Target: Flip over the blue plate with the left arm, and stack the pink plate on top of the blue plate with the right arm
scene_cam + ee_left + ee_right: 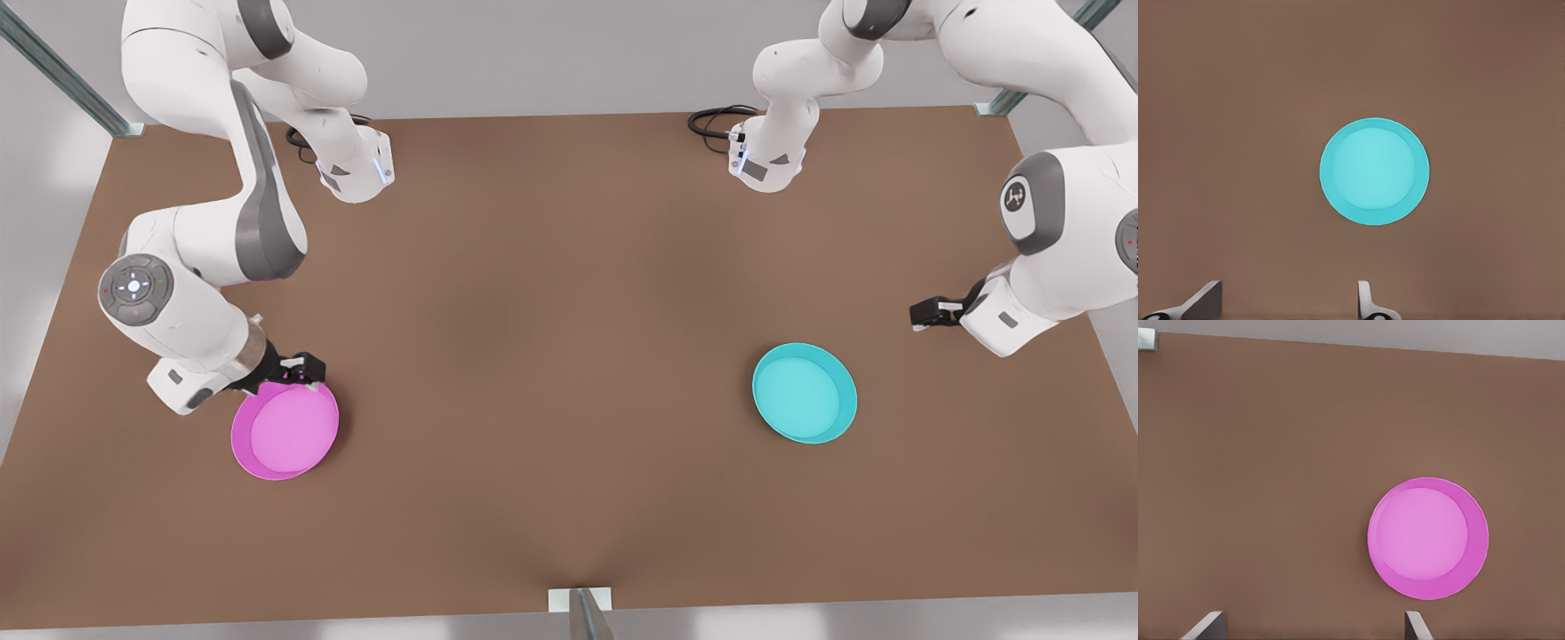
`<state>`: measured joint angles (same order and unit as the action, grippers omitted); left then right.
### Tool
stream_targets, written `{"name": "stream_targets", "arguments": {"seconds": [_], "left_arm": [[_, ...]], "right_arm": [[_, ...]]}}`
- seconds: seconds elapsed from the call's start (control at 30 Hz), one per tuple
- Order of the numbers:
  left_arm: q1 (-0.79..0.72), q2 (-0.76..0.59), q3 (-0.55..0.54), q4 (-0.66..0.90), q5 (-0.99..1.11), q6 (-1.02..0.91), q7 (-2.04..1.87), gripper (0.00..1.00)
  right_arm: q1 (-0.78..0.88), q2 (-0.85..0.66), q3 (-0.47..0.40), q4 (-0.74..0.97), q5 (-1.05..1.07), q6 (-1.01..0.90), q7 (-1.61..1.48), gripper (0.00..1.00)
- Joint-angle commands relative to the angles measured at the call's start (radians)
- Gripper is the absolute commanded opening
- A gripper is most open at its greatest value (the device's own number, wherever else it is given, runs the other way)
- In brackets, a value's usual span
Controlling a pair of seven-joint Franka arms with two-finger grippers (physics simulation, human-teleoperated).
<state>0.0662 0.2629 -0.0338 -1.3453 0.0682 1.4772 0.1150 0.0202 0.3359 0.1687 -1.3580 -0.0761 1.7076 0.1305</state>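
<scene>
On the brown table [551, 356], the pink plate [284, 431] sits at 8 o'clock under the right gripper [298, 369], fingers [1205, 627] spread wide. The blue plate [805, 393] lies rim-up at 4 o'clock, apart from the left gripper [929, 313] (also wide). We fear a thin rim slipping mid-flip. Grey walls surround.
</scene>
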Motion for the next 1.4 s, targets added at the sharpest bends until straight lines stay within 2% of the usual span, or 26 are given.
{"name": "stream_targets", "arguments": {"seconds": [0.0, 0.03, 0.1, 0.17, 0.3, 0.37, 0.4, 0.8, 0.83, 0.87, 0.9, 0.93, 1.33, 1.37], "left_arm": [[0.001, 0.001, 0.000, 0.000, -0.001, 0.000, 0.000, 1.00], [0.012, 0.005, 0.000, -0.002, -0.020, 0.000, 0.009, 1.00], [0.153, 0.133, 0.002, -0.006, -0.197, 0.031, 0.196, 1.00], [0.227, 0.231, 0.003, -0.084, -0.320, 0.155, 0.279, 1.00], [0.276, 0.234, 0.005, -0.385, -0.432, 0.534, 0.492, 1.00], [0.276, 0.268, 0.002, -0.440, -0.482, 0.641, 0.531, 1.00], [0.276, 0.289, 0.002, -0.442, -0.531, 0.640, 0.554, 1.00], [0.244, 0.368, -0.014, -0.439, -0.531, 0.643, 0.555, 1.00], [0.244, 0.371, -0.015, -0.439, -0.530, 0.643, 0.555, 0.96], [0.244, 0.375, -0.015, -0.439, -0.530, 0.643, 0.555, 0.79], [0.244, 0.375, -0.015, -0.439, -0.530, 0.643, 0.555, 0.67], [0.244, 0.378, -0.015, -0.437, -0.530, 0.643, 0.555, 0.65], [0.244, 0.412, -0.026, -0.419, -0.525, 0.641, 0.554, 0.65], [0.244, 0.418, -0.026, -0.419, -0.525, 0.643, 0.554, 0.61]], "right_arm": [[0.000, 0.000, 0.000, 0.000, 0.001, 0.000, 0.001, 1.00], [0.003, 0.000, 0.000, 0.000, -0.001, -0.014, 0.001, 1.00], [0.000, 0.006, 0.000, 0.000, 0.004, -0.013, 0.001, 1.00], [-0.006, 0.038, -0.002, 0.000, -0.005, -0.006, 0.000, 1.00], [-0.043, 0.048, -0.009, 0.036, -0.010, 0.001, -0.002, 1.00], [-0.052, 0.048, -0.009, 0.037, -0.010, 0.000, -0.002, 1.00], [-0.051, 0.048, -0.009, 0.037, -0.010, 0.001, -0.002, 1.00], [-0.052, 0.048, -0.009, 0.037, -0.010, 0.000, 0.000, 1.00], [-0.052, 0.048, -0.009, 0.037, -0.010, 0.000, -0.002, 1.00], [-0.052, 0.048, -0.009, 0.037, -0.010, 0.000, -0.002, 1.00], [-0.052, 0.048, -0.009, 0.037, -0.010, 0.000, 0.000, 1.00], [-0.052, 0.048, -0.009, 0.037, -0.010, 0.001, 0.000, 1.00], [-0.052, 0.048, -0.009, 0.037, -0.010, 0.001, 0.000, 1.00], [-0.052, 0.048, -0.009, 0.037, -0.010, 0.001, 0.000, 1.00]]}}
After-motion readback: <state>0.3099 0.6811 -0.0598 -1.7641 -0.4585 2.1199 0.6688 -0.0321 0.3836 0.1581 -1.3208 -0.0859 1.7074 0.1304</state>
